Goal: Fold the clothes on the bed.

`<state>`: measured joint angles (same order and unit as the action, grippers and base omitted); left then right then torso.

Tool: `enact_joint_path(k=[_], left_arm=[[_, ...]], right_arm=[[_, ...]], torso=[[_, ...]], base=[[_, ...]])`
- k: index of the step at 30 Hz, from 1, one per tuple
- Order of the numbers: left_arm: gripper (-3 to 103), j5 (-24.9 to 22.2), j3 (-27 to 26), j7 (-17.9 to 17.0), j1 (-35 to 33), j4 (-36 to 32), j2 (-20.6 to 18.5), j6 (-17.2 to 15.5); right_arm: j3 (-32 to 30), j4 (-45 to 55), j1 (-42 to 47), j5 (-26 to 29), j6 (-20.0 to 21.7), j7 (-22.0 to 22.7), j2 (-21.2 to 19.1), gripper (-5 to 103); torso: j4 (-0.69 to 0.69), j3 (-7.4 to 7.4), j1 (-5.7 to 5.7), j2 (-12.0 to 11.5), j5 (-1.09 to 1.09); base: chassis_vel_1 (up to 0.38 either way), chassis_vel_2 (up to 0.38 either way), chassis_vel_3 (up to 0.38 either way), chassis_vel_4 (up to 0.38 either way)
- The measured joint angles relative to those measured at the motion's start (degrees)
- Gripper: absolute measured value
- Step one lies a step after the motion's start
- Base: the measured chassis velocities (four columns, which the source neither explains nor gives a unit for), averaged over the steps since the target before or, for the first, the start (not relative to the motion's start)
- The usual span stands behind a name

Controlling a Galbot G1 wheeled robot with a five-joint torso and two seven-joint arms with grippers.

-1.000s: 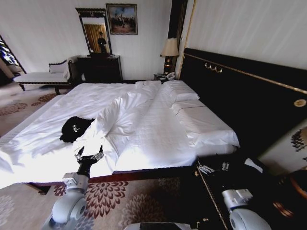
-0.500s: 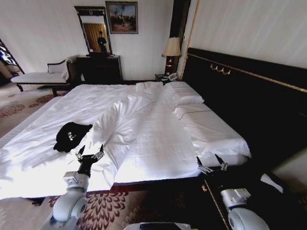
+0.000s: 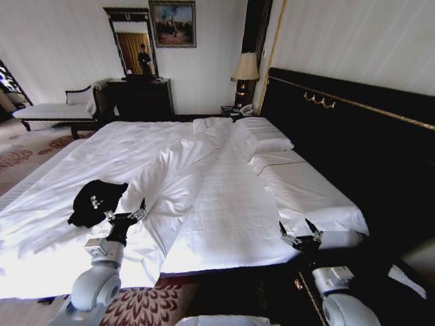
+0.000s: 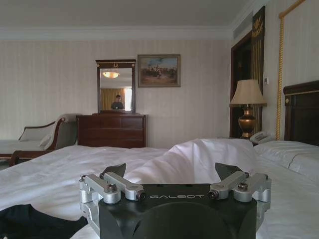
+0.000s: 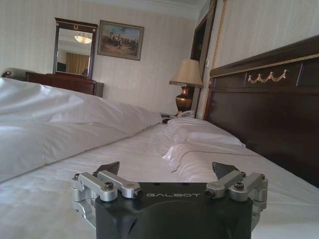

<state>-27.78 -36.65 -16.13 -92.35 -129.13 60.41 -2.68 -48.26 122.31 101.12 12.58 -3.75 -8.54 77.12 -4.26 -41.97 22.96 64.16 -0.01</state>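
The clothes (image 3: pixel 94 201) lie as a crumpled black heap with a little white print on the near left part of the bed (image 3: pixel 224 204), which has white sheets and a black headboard. My left gripper (image 3: pixel 126 213) hovers open over the sheet just right of the heap, with nothing between its fingers. A dark corner of the clothes (image 4: pixel 30 224) shows beside the left gripper (image 4: pixel 174 172) in the left wrist view. My right gripper (image 3: pixel 299 230) stands open at the bed's near right edge, far from the clothes. The right gripper (image 5: pixel 167 169) faces along the mattress towards the pillows.
A rumpled white duvet (image 3: pixel 170 173) runs down the bed's middle. Pillows (image 3: pixel 262 136) lie by the headboard (image 3: pixel 353 136). A lamp (image 3: pixel 245 71), dark dresser (image 3: pixel 139 95) and chaise bench (image 3: pixel 51 109) stand beyond the bed. Patterned carpet (image 3: pixel 139 305) lies at the near edge.
The whole head view has shifted, so the camera has moved closer to the bed. The clothes now sit nearer the left gripper. Both grippers stay open.
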Motion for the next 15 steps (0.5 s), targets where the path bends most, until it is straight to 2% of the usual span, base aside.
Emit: enact_joint_path(k=[9, 15], left_arm=[[100, -0.55, -0.89, 1.79, -1.16, -0.06, 0.45, 3.66], [100, -0.48, -0.99, 2.10, -1.49, -0.31, 0.57, 4.14]], right_arm=[[0.01, -0.16, 0.05, -1.05, -1.00, 0.49, 0.30, 100], [0.05, -0.25, -0.12, -1.16, -1.22, 0.60, 0.28, 100]], torso=[[0.00, 0.02, -0.05, 0.01, 0.00], [0.01, 0.01, -0.02, 0.01, 0.00]], base=[[0.000, 0.000, 0.000, 0.000], [0.000, 0.000, 0.000, 0.000]])
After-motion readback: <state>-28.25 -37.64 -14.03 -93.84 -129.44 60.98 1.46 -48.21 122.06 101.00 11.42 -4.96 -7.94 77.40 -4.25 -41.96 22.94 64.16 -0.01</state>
